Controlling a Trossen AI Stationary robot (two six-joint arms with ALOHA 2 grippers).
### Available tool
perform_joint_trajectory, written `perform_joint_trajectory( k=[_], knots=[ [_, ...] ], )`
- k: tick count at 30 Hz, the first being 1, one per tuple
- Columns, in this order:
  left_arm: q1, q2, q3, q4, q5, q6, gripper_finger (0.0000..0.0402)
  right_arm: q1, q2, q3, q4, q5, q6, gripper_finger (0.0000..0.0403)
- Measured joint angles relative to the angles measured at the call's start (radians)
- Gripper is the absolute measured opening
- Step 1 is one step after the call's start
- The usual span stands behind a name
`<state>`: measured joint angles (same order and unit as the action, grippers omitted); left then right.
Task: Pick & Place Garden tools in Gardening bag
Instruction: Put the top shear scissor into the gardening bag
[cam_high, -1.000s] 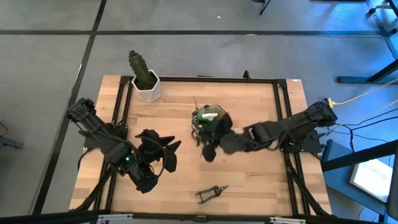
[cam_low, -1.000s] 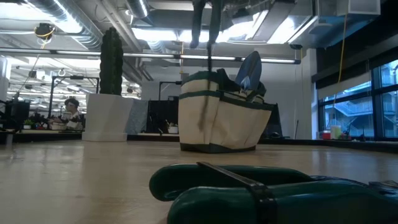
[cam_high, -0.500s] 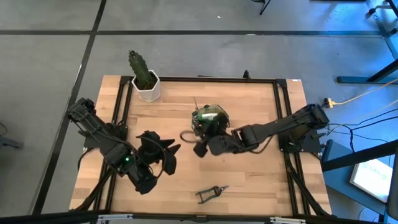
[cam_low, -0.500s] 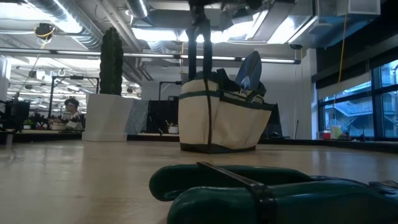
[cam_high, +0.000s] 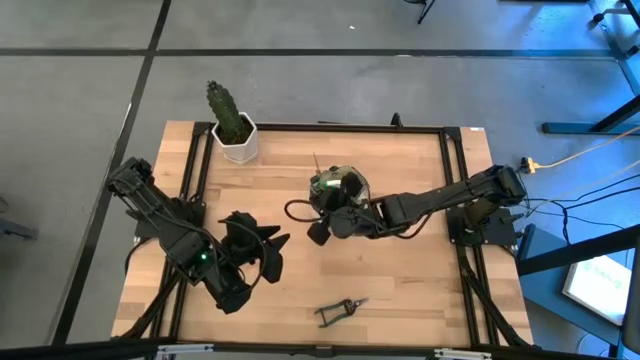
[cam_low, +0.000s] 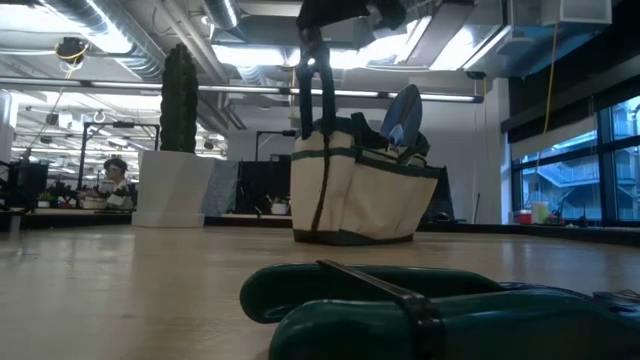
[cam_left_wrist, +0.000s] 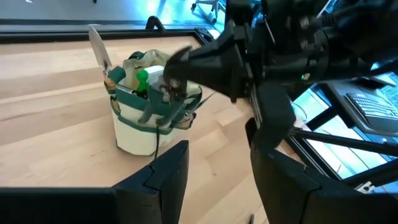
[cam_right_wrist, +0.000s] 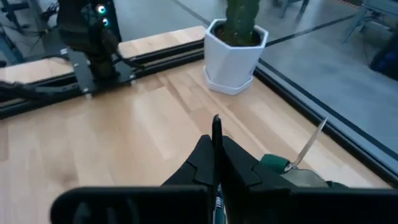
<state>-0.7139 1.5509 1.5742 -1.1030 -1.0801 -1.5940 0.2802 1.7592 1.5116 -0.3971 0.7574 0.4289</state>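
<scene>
Right gripper (cam_high: 318, 232) pressed together on a two-handled tool, just over the gardening bag's near edge, mid-table. Bag holds a trowel (cam_left_wrist: 98, 44), green spray bottle (cam_left_wrist: 142, 78), other tools. Left gripper (cam_high: 272, 243) part spread, empty. One pruning shears (cam_high: 338, 311) on the wooden table (cam_high: 400, 290). One cactus (cam_high: 226, 108) in white pot, far corner.
</scene>
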Motion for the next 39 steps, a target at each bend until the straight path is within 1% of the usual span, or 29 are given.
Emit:
perform_joint_trajectory(
  k=[7, 13, 16, 23, 26, 30, 35, 39],
  knots=[
    [0.000, 0.000, 0.000, 0.000, 0.001, 0.000, 0.0168, -0.013, 0.016, 0.000, -0.022, -0.014, 0.028, 0.0007],
    [-0.001, 0.000, 0.000, 0.000, 0.006, 0.001, 0.0168, -0.029, 0.040, 0.000, -0.040, -0.005, 0.035, 0.0007],
    [-0.002, 0.000, 0.000, 0.000, 0.012, 0.001, 0.0168, -0.032, 0.043, 0.000, -0.022, 0.005, 0.031, 0.0007],
    [-0.002, 0.000, 0.000, 0.000, 0.021, 0.001, 0.0168, -0.026, 0.021, 0.002, 0.096, 0.002, -0.050, 0.0007],
    [-0.005, 0.000, 0.000, -0.001, 0.021, 0.001, 0.0168, -0.028, 0.019, 0.000, 0.074, 0.001, -0.063, 0.0007],
    [-0.005, 0.000, 0.000, -0.001, 0.021, 0.001, 0.0168, -0.039, 0.016, 0.001, -0.002, 0.003, -0.024, 0.0007],
    [-0.005, 0.000, 0.000, -0.001, 0.023, 0.001, 0.0168, -0.040, 0.016, 0.000, -0.061, 0.046, -0.018, 0.0007],
    [-0.005, 0.000, 0.000, -0.001, 0.023, 0.001, 0.0168, -0.039, 0.016, 0.000, -0.084, 0.052, -0.011, 0.0007]
  ],
)
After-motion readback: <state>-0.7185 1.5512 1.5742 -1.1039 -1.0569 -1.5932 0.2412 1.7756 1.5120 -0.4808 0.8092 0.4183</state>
